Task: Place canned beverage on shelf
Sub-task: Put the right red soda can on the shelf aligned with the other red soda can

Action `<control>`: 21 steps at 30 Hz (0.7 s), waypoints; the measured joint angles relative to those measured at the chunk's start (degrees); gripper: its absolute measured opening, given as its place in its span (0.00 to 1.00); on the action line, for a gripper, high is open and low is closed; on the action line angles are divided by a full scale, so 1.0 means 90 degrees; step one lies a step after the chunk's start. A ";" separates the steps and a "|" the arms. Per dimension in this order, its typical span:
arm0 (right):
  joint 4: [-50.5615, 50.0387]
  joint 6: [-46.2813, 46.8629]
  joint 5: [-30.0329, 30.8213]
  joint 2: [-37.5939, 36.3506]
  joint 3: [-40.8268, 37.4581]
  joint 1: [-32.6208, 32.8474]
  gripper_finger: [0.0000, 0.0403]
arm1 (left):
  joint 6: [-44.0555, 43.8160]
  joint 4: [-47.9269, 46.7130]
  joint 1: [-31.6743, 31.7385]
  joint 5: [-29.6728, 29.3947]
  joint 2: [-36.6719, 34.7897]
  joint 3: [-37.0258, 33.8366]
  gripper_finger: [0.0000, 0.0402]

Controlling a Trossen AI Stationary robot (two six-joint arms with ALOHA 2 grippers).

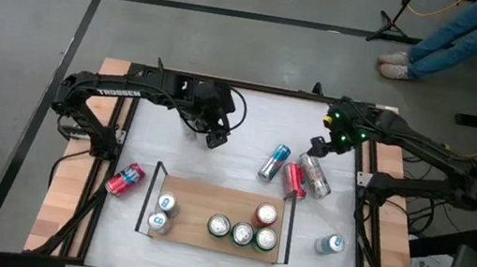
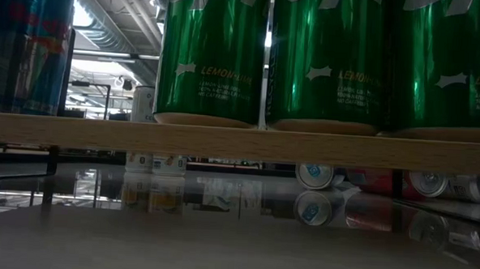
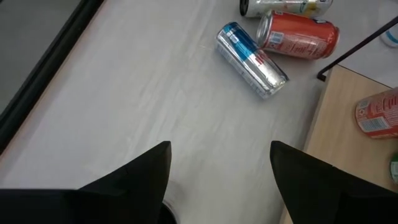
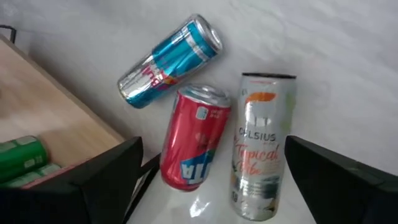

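Both grippers open and empty above the white table (image 1: 250,116).

Right gripper (image 4: 211,171) hovering over three lying cans: blue-silver can (image 4: 169,61), red can (image 4: 193,138), white can (image 4: 261,143), just beside the shelf (image 1: 210,197). Left gripper (image 3: 217,165) over bare tabletop, well behind the shelf. Standing on the board: three green cans (image 2: 324,57) among others.

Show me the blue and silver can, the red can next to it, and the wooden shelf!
blue and silver can (image 4: 168,62): right wrist view, middle of its side.
red can (image 4: 191,140): right wrist view, its side, above the label.
wooden shelf (image 1: 200,199): high view, bare board.
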 joint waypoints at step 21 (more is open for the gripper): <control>0.0717 0.1308 0.0664 0.1482 0.0000 0.1573 0.95 | 0.0002 -0.0010 -0.0005 0.0000 0.0000 0.0000 0.66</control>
